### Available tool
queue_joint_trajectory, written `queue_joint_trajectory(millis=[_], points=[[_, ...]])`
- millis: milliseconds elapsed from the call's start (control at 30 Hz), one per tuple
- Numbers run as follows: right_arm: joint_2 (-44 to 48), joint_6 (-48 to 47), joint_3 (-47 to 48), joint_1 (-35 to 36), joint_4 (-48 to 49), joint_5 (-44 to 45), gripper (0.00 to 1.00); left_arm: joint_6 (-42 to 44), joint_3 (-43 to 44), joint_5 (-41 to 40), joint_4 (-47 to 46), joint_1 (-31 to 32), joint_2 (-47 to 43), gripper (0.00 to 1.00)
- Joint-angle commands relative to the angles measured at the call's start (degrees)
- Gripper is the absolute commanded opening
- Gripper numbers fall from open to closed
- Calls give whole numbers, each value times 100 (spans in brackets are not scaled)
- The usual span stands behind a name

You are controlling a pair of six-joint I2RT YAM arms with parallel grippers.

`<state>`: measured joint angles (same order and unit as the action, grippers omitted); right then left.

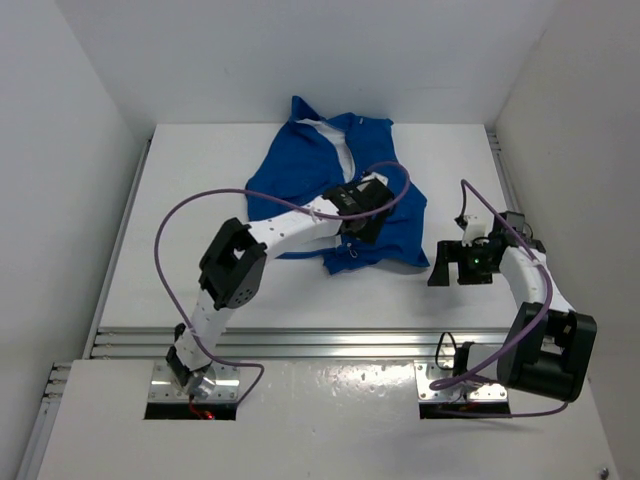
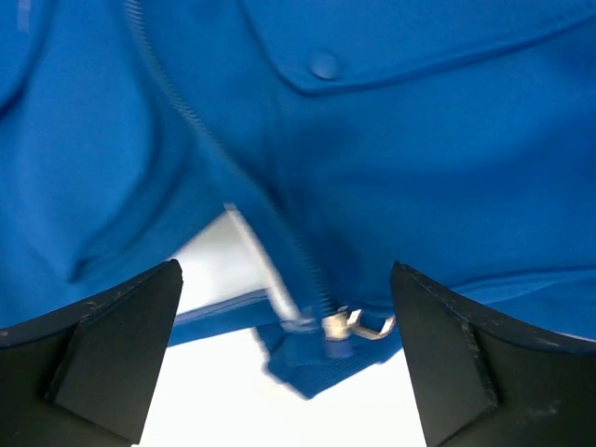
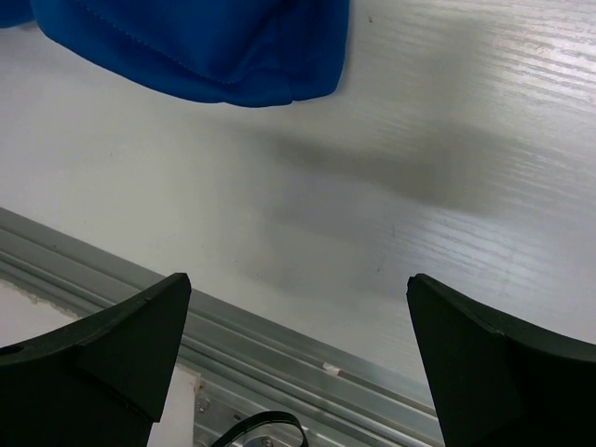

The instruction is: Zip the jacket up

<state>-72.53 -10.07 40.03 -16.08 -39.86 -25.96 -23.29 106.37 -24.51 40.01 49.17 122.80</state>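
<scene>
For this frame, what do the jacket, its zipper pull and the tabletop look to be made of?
The jacket looks like matte woven fabric: soft folds, no shine. The zipper pull seems to be metal, pale and glinting, though it is blurred. The tabletop looks like white painted or laminated board, with faint grain lines and a satin sheen; which of the two is unclear.

Jacket point(image 1: 292, 170) on table point(image 1: 190, 230) centre-back, L fingers point(image 2: 102, 354) over its near hem, R fingers point(image 3: 93, 363) apart to its right
</scene>
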Motion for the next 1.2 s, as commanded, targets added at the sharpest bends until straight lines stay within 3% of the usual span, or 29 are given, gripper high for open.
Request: queue_joint_trajectory(millis=[0,167,333,433,500,567,667,833,967,1033,1167], points=[[-42,22,-30,-97,-136,-357,100,-334,358,-544,138,155,217,100],[64,13,-109,-168,-137,-472,100,-465,166,-1318,139,286,341,100],[73,5,-118,-168,-128,-507,100,-536,-379,-1600,191,94,140,88],[81,31,-127,-168,-145,-525,100,-536,-696,-1399,191,-196,-150,85],[73,40,-118,-168,-137,-551,100,-484,-853,-1039,191,-407,-283,77],[55,31,-110,-177,-128,-560,100,-335,-968,-574,139,-522,-449,64],[55,40,-110,-177,-154,-568,100,-123,-1091,-38,87,-610,-810,53],[134,22,-92,-177,-172,-595,100,228,-1495,948,-230,-663,-1416,53],[134,13,-39,-177,-207,-630,100,395,-1768,870,-230,-663,-1470,52],[108,31,-13,-177,-198,-648,100,395,-1995,869,-230,-724,-1523,45],[108,31,31,-159,-207,-648,100,448,-2111,896,-230,-777,-1628,47]])
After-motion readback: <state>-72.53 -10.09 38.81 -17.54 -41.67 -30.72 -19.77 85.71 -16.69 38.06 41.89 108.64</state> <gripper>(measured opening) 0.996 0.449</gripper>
